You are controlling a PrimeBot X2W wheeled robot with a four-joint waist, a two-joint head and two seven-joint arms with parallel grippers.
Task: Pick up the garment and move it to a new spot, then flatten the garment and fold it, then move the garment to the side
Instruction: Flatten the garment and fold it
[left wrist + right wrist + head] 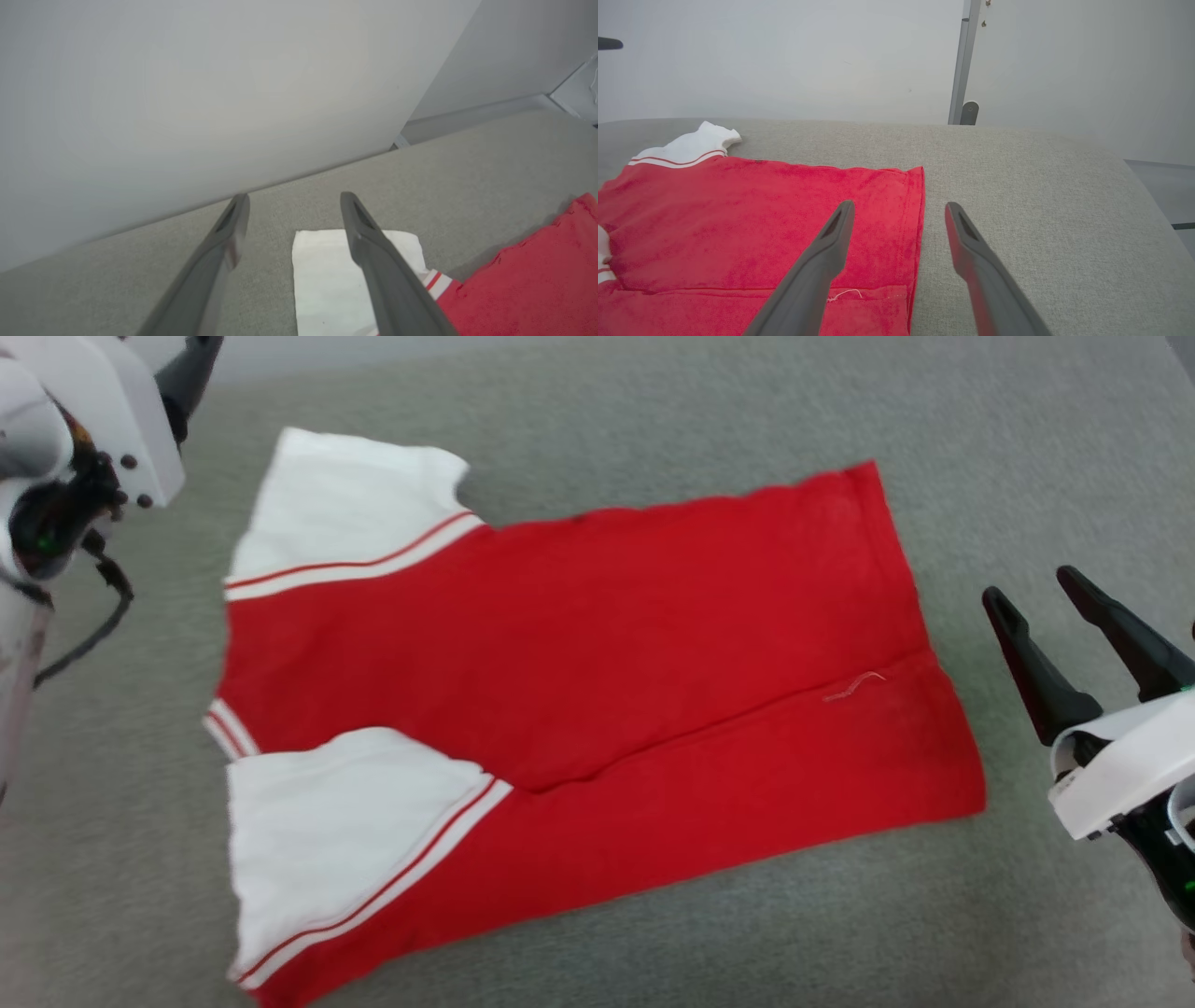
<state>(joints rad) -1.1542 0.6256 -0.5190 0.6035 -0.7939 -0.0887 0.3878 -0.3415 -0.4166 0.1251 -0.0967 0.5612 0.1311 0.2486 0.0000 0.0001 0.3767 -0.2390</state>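
- One lengthwise fold looks to be in. The garment [579, 644] lies spread on the grey bench [653, 411], collar end toward the robot's left and hem toward its right. Its near long side is turned over the middle along a crease that slants across the red.
- Two white sleeves lie flat at the collar end, the far sleeve [345, 504] and the near sleeve [336, 831]. The cloth has few wrinkles, so I judge the moving and flattening done.
- Left to do, as I read it: bring the far side in, probably add a crosswise fold, and last move the garment aside.
- Left claw [294, 198] stands wide and holds nothing. It hangs by the far sleeve's outer edge; it is well above the bench.
- Right claw [1032, 586] is likewise spread wide and empty, just beyond the hem over bare bench, its tips apart from the red edge.
- Hard to settle: the side facing up is plain red, so I cannot say whether the print lies underneath or inside the fold.
- The head view cuts the left claw at its top edge, and the near sleeve's lowest corner runs to the bottom edge.
- A thin pale thread [854, 686] sits on the crease near the hem; I cannot make out whether it is loose or stitched in.
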